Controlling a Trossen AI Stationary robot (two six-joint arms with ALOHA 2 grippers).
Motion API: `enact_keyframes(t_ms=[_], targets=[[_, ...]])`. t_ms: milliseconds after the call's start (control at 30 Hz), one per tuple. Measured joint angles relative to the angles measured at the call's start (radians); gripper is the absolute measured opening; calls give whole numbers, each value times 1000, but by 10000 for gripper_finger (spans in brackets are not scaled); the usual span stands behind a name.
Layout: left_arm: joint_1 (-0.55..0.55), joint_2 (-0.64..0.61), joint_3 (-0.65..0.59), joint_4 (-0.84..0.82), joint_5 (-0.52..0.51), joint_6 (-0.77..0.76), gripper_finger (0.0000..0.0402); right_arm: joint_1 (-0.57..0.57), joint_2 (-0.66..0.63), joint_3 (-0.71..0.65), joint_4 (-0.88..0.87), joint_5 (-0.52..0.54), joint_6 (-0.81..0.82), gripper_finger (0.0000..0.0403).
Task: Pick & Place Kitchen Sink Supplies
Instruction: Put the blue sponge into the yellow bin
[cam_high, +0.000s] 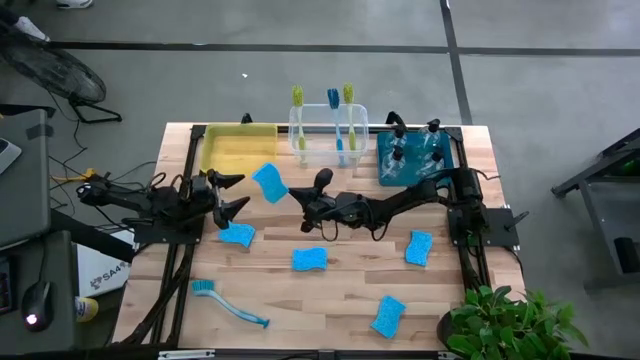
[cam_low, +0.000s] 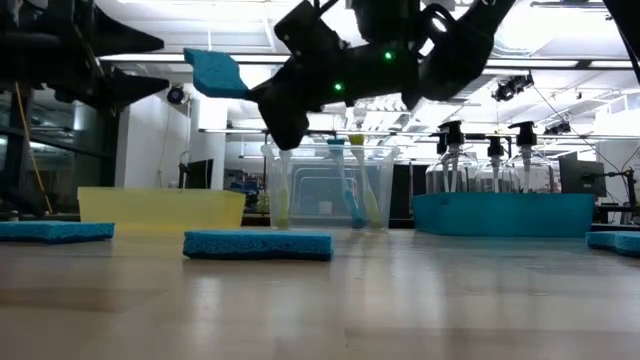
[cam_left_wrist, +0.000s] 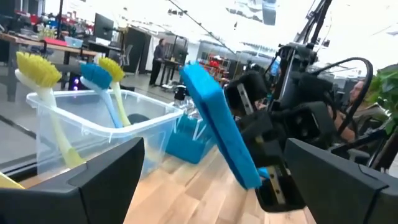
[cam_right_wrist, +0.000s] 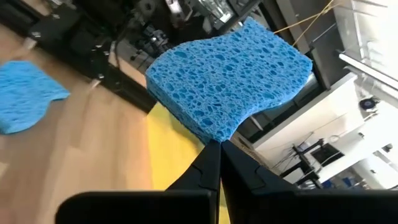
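Observation:
My right gripper (cam_high: 293, 193) reaches across the table's middle and is shut on a bright-blue sponge (cam_high: 270, 182), which is up in the air near the yellow bin (cam_high: 238, 150). My left gripper (cam_high: 237, 194) is open just left of that sponge, its fingers standing on either side without touching it. Several more blue sponges lie flat on the table (cam_high: 237, 235), (cam_high: 309, 259), (cam_high: 419, 248), (cam_high: 388, 315). A blue dish brush (cam_high: 225, 300) lies near the front left. Yellow-green and blue brushes stand in the clear bin (cam_high: 330, 140). Spray bottles stand in the teal bin (cam_high: 415, 158). My right gripper pinches the sponge by one corner between its two fingertips (cam_right_wrist: 208, 155). The fingers come roughly level from the table's right. The sponge is lifted clear of the table (cam_low: 215, 72), tilted on edge, sticking out beyond the fingertips.
Three bins stand in a row along the far edge: yellow, clear, teal. A potted plant (cam_high: 505, 320) sits at the near right corner. Bare wood shows between the loose sponges in the table's middle and front.

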Motion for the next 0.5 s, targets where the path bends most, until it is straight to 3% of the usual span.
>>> enact_keyframes(t_ms=[200,500], targets=[[0,26,0,9,-19,-65,381,-9,0,44,-22,-36,-40,0],[0,128,0,181,-29,-66,381,-27,0,97,-91,-84,-48,0]])
